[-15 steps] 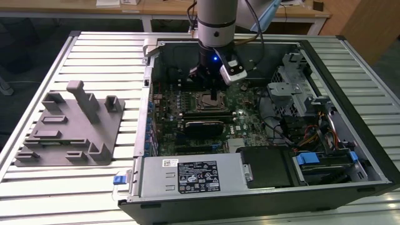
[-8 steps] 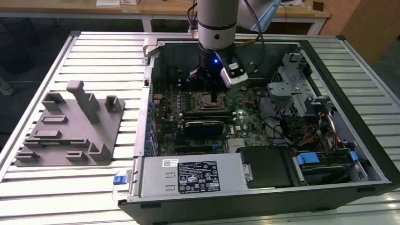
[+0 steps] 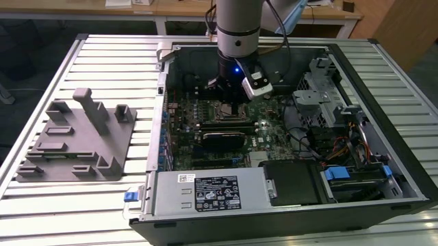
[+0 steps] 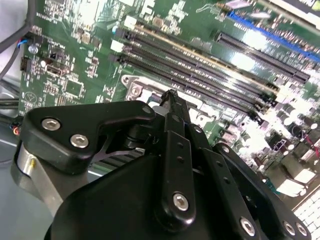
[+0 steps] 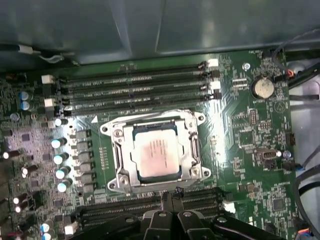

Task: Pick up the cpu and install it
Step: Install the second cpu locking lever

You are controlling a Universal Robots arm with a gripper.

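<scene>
In the first wrist view the cpu [image 5: 157, 157], a small square chip with a pale silver top, lies flat inside the metal socket frame [image 5: 118, 150] on the green motherboard [image 5: 240, 135]. My gripper [image 5: 172, 193] hovers just off one edge of that frame, between the socket and a bank of black memory slots [image 5: 135, 204]. Its black fingers meet at the tips with nothing between them, as the second wrist view also shows for the gripper [image 4: 171, 95]. In the exterior view the arm [image 3: 237, 41] reaches straight down into the open computer case [image 3: 164, 72].
A grey plastic tray [image 3: 75, 138] with upright pegs lies on the slatted table at the exterior view's left. Inside the case are a power supply [image 3: 205, 192], a drive cage [image 3: 321, 102] and loose cables [image 3: 335, 148]. More memory slots [image 5: 135, 87] run along the socket's other side.
</scene>
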